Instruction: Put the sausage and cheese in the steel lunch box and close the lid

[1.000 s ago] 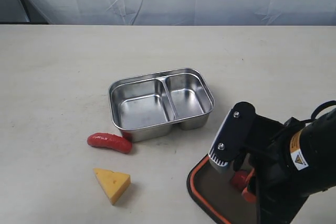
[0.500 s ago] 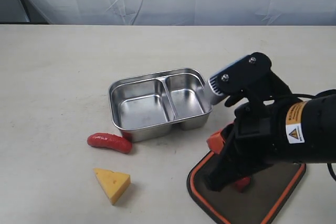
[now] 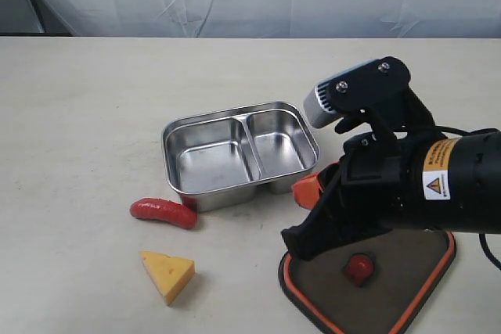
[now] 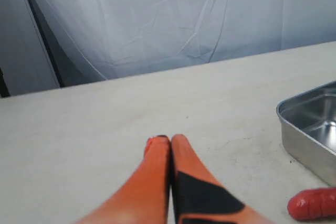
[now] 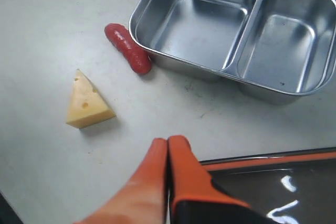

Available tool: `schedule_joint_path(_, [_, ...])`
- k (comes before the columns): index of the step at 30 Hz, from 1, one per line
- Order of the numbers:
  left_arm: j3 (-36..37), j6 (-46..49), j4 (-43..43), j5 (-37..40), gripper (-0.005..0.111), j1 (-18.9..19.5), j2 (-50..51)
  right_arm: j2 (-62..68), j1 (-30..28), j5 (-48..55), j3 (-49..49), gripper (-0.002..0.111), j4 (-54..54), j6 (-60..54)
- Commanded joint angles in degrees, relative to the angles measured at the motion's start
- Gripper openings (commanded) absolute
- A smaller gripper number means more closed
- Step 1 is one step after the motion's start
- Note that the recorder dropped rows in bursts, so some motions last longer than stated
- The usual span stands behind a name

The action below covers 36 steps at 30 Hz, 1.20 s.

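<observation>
Pale surface (image 3: 94, 115) under everything, white cloth backdrop behind.

Black right arm (image 3: 423, 185) over the right side, hiding part of the lid.

Lid (image 3: 407, 275) flat on the surface at the near right, orange rim up, off the box. Small red valve tab (image 3: 358, 268) at its centre.

Steel lunch box (image 3: 223, 195) mid-surface, open, both compartments empty.

Right gripper (image 3: 309, 191) above the gap between box and lid; orange jaws pressed together, nothing between them.

Left gripper (image 4: 169, 139) seen only in its wrist view, over bare surface; jaws together, empty. Box corner and sausage end just at that view's edge.

Cheese (image 3: 168, 273) on the surface in front of the box, apart from it, near the sausage.

Sausage (image 3: 163, 212) on the surface, one end right at the box's near-left corner. Not in the box.
</observation>
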Motion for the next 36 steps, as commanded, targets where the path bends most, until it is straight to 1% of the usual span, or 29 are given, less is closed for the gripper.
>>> schedule_joint_path(1, [0.1, -2.5, -9.6, -14.7, 0.000, -0.6, -0.4, -0.4, 0.2, -0.9, 0.1, 0.000, 0.1, 1.1])
schedule_joint_path(3, [0.1, -2.7, -13.7, -21.2, 0.000, -0.6, -0.4, -0.4, 0.2, -1.0, 0.1, 0.000, 0.1, 2.3])
schedule_joint_path(5, [0.1, -2.9, -14.0, -25.1, 0.000, -0.6, -0.4, -0.4, 0.2, -1.0, 0.1, 0.000, 0.1, 2.7])
schedule_joint_path(8, [0.1, -13.0, -19.6, -28.1, 0.000, -0.6, -0.4, -0.4, 0.2, -1.3, 0.1, 0.000, -0.2, 2.8])
schedule_joint_path(9, [0.1, -16.6, -19.9, -29.5, 0.000, -0.6, -0.4, -0.4, 0.2, -1.7, 0.1, 0.000, -0.3, 2.8])
schedule_joint_path(11, [-0.8, -20.5, -18.6, -34.4, 0.000, -0.6, -0.4, -0.4, 0.2, -2.7, 0.1, 0.000, -0.3, 2.8])
schedule_joint_path(14, [-2.2, -21.2, -14.1, -44.6, 0.000, -0.6, -0.4, -0.4, 0.2, -3.5, 0.1, 0.000, -0.3, 2.8])
schedule_joint_path(15, [-2.8, -21.5, -12.5, -45.4, 0.000, -0.6, -0.4, -0.4, 0.2, -3.5, 0.1, 0.000, -0.3, 2.8])
schedule_joint_path(16, [-3.8, -21.5, -10.8, -44.6, 0.000, -0.6, -0.4, -0.4, 0.2, -3.5, 0.1, 0.000, -0.3, 2.8])
schedule_joint_path(18, [-7.0, -21.5, -10.9, -36.0, 0.000, -0.6, -0.1, -0.4, 0.2, -3.5, 0.1, 0.000, -0.4, 2.8])
schedule_joint_path(20, [-12.0, -19.9, -10.2, -23.1, 0.000, -0.6, 4.2, -0.4, 0.2, -3.5, 0.1, 0.000, -1.1, 2.8])
schedule_joint_path(21, [-14.0, -19.1, -8.9, -18.5, 0.000, -0.6, 7.5, -0.4, 0.2, -3.5, 0.1, 0.000, -1.8, 2.8])
schedule_joint_path(25, [-25.1, -18.4, 3.7, -1.8, 0.000, -0.6, 23.3, -0.4, 0.2, -2.5, 0.1, 0.000, -2.8, 2.8])
schedule_joint_path(26, [-27.8, -16.5, 6.1, 2.7, 0.000, -0.6, 27.7, -0.4, 0.2, -1.6, 0.1, 0.000, -2.8, 2.8])
schedule_joint_path(27, [-29.7, -12.7, 6.4, 6.2, 0.000, -0.6, 31.1, -0.4, 0.2, -0.8, 0.1, 0.000, -2.8, 3.0])
schedule_joint_path(28, [-32.1, -6.7, 5.7, 10.6, 0.000, -0.6, 35.3, -0.4, 0.2, 0.0, 0.1, 0.000, -2.9, 3.3])
schedule_joint_path(30, [-35.8, 5.3, 1.1, 19.1, 0.000, -0.6, 43.2, -0.4, 0.2, 1.5, 0.1, 0.000, -3.2, 4.2])
schedule_joint_path(32, [-39.2, 18.3, -6.8, 26.4, 0.000, -0.6, 50.2, -0.5, 0.2, 2.8, 0.1, 0.000, -4.4, 5.6])
schedule_joint_path(34, [-40.8, 30.4, -15.8, 29.9, 0.000, -0.6, 55.4, -0.8, 0.2, 3.6, 0.1, 0.000, -6.5, 7.8])
schedule_joint_path(36, [-41.2, 44.1, -26.6, 30.7, 0.000, -0.6, 59.8, -1.5, 0.2, 4.4, 0.1, 0.000, -8.9, 9.9])
